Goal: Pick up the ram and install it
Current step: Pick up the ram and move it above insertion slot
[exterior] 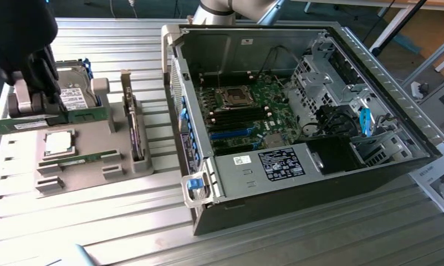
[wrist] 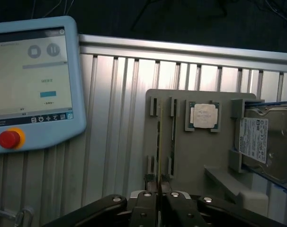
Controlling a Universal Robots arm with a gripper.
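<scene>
The ram (exterior: 88,116) is a long green stick, and my gripper (exterior: 50,108) is shut on it near its middle, just above the grey parts tray (exterior: 96,136) at the exterior view's left. In the wrist view the ram (wrist: 159,137) is edge-on, a thin line running out from between the black fingertips of the gripper (wrist: 159,191) over the tray (wrist: 200,161). A second green stick (exterior: 81,159) lies in a slot of the tray. The open computer case (exterior: 370,61) stands to the exterior view's right, its motherboard (exterior: 244,119) exposed with black and blue slots.
On the tray sit a square silver processor (exterior: 59,143) (wrist: 202,116) and a labelled hard drive (exterior: 75,97) (wrist: 257,142). An upright card (exterior: 135,127) stands at the tray's edge beside the case wall. A teach pendant (wrist: 34,80) lies on the ribbed metal table (exterior: 296,238).
</scene>
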